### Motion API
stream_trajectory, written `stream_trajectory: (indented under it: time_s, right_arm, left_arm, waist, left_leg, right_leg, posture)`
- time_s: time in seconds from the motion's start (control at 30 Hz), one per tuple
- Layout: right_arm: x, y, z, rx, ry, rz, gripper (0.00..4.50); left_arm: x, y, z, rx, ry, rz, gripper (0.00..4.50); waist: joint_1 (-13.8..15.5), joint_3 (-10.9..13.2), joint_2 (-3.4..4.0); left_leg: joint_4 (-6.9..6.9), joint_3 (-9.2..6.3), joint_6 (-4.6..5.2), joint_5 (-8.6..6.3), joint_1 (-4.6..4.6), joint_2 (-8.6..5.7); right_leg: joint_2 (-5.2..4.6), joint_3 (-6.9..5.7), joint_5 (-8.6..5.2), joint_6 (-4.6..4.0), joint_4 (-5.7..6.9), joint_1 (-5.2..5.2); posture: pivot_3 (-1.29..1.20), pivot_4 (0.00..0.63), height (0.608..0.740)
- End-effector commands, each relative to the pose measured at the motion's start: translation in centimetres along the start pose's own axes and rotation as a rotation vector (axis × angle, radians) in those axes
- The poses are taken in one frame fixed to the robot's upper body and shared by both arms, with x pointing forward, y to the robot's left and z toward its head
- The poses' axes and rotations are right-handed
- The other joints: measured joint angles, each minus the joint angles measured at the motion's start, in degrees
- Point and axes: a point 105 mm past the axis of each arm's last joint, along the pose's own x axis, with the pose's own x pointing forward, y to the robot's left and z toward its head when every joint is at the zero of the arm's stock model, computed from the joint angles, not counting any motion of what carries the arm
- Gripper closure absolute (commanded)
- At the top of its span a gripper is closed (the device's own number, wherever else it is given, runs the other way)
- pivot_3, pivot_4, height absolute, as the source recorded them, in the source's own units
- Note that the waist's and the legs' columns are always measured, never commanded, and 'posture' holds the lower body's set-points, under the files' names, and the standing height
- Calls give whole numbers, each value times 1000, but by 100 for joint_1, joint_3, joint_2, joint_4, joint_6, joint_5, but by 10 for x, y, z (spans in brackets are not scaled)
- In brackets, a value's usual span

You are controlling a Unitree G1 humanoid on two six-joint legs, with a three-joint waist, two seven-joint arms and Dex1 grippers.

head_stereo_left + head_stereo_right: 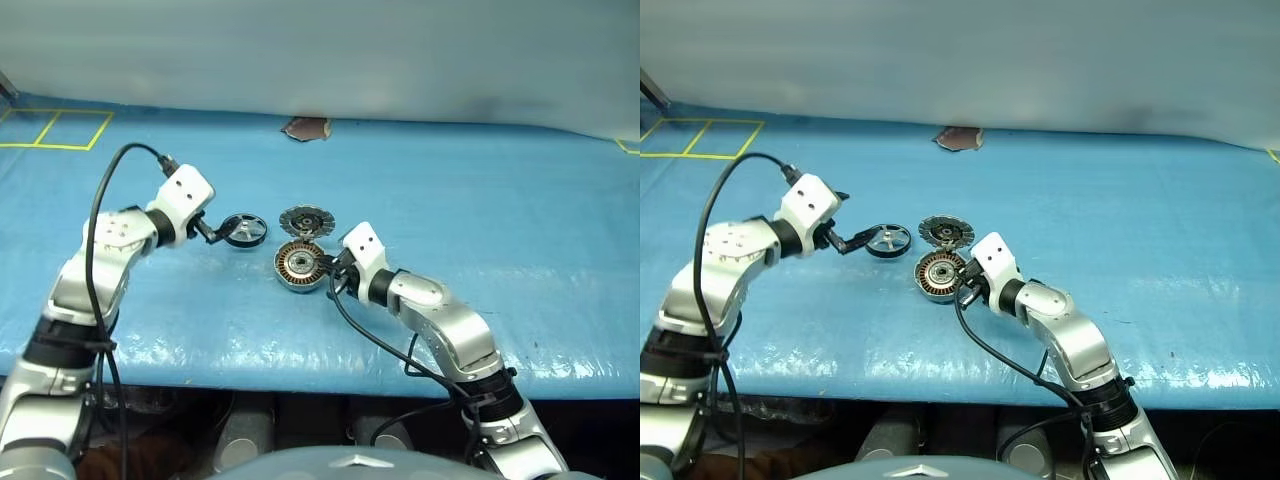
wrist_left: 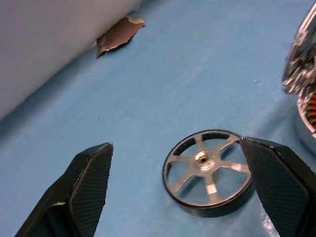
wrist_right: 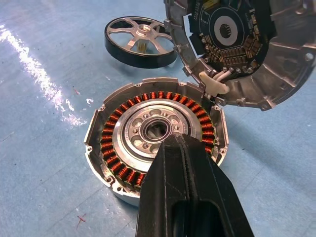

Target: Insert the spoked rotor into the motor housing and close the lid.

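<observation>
The spoked rotor [image 1: 246, 229] is a small silver wheel with a dark rim, left of the motor housing [image 1: 300, 266] on the blue mat. My left gripper [image 1: 221, 235] is open above and to the left of the rotor [image 2: 207, 173]; its fingers stand well apart and do not touch the rotor. The housing [image 3: 148, 133] lies open, showing its copper windings. Behind it the lid [image 3: 232, 39] leans tilted up with its dark face towards me, joined to the housing by short white wires. My right gripper [image 3: 183, 148] is shut, its tips over the housing's near rim.
The blue mat [image 1: 480, 210] covers the table up to a grey wall at the back. A brown torn patch [image 1: 307, 127] lies at the mat's far edge, and yellow tape lines [image 1: 55, 130] mark the far left. The table's front edge runs just below my arms.
</observation>
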Motion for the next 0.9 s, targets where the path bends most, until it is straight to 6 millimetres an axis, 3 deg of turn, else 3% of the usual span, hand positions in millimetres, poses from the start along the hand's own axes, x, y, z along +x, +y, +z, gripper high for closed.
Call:
stream_trajectory:
  time_s: [0.03,0.17,0.3,0.4,0.63,0.9]
  right_arm:
    - [-5,0,16,-14,-52,-2,4481]
    - [-7,0,14,-10,-23,8,4481]
    - [-8,-3,14,-24,4,13,4481]
    - [-8,-6,18,-37,8,9,4481]
    - [-8,-8,19,-49,14,-2,4481]
    - [-11,-11,17,-46,17,-30,4481]
  left_arm:
    - [9,20,8,179,98,-12,0]
    - [25,29,21,349,183,-66,0]
    - [40,17,36,411,189,-207,0]
    - [39,1,48,433,182,-368,0]
    - [34,0,27,590,362,-495,0]
    - [26,-6,12,602,396,-564,0]
  waist:
    - [-2,8,-2]
    - [-22,21,-11]
    - [-44,23,-10]
    - [-102,25,-10]
    - [-176,29,-8]
    - [-178,33,-6]
  left_leg:
    - [0,-1,-2,1,-1,0]
    - [2,-2,-2,1,-11,0]
    - [1,0,-1,1,-23,0]
    - [12,-1,-2,2,-60,4]
    - [24,-5,-2,3,-77,6]
    - [54,-9,1,1,-83,5]
  right_leg:
    - [2,1,2,3,0,-1]
    - [2,1,5,10,-2,-6]
    - [3,4,6,11,0,-21]
    - [8,5,6,11,14,-62]
    - [13,5,9,15,18,-71]
    - [15,4,13,22,26,-65]
  posture:
    - [0,150,740]
    - [0,150,740]
    - [0,150,740]
    - [0,150,740]
    - [0,150,740]
    - [0,150,740]
